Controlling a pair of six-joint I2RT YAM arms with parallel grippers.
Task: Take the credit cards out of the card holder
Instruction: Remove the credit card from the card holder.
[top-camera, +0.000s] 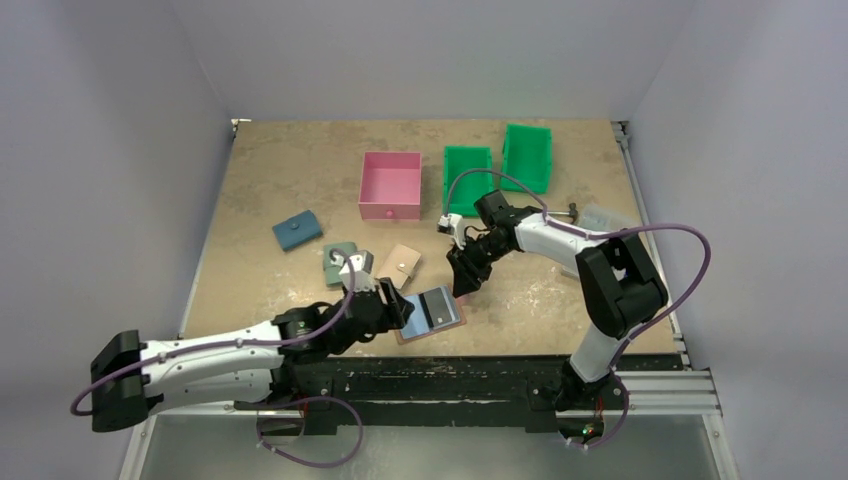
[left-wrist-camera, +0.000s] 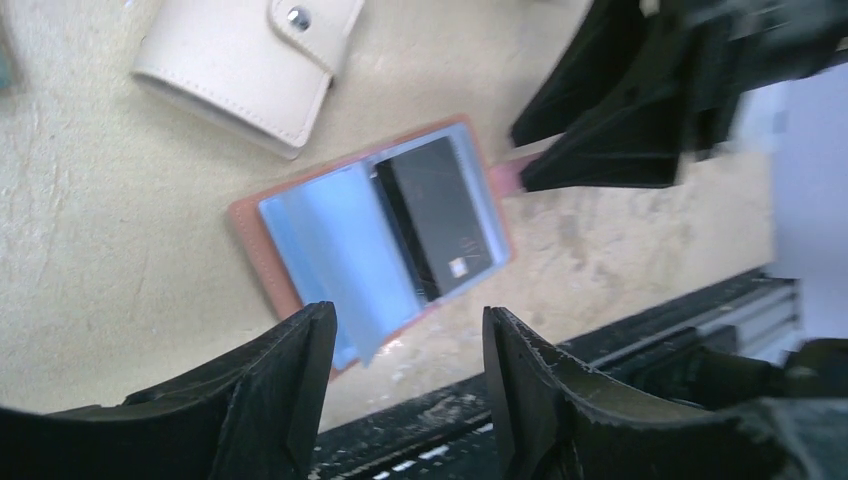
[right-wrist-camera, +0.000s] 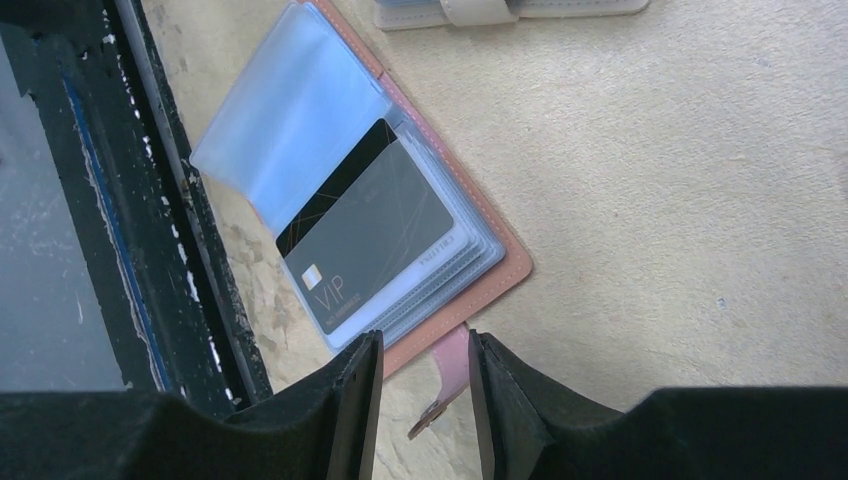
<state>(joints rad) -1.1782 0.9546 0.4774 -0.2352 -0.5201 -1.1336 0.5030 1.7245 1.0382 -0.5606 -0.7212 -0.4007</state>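
Your left gripper (left-wrist-camera: 408, 322) hangs open and empty over the near edge of the card holder (left-wrist-camera: 255, 250), which lies spread open on the bench (left-wrist-camera: 100, 200) by its front edge. A black credit card (left-wrist-camera: 440, 215) sits in a clear sleeve. Your right gripper (right-wrist-camera: 425, 345) stands part-open astride the holder's snap strap (right-wrist-camera: 448, 365), with a gap showing on one side.

- The black card (right-wrist-camera: 365, 240), sitting in the open card holder (right-wrist-camera: 512, 262), is showing "VIP" in pale capitals near one corner.
- A smaller line under those letters is coming out too fine to read.
- A tiny printed word on the clear sleeve is blurring beyond reading.
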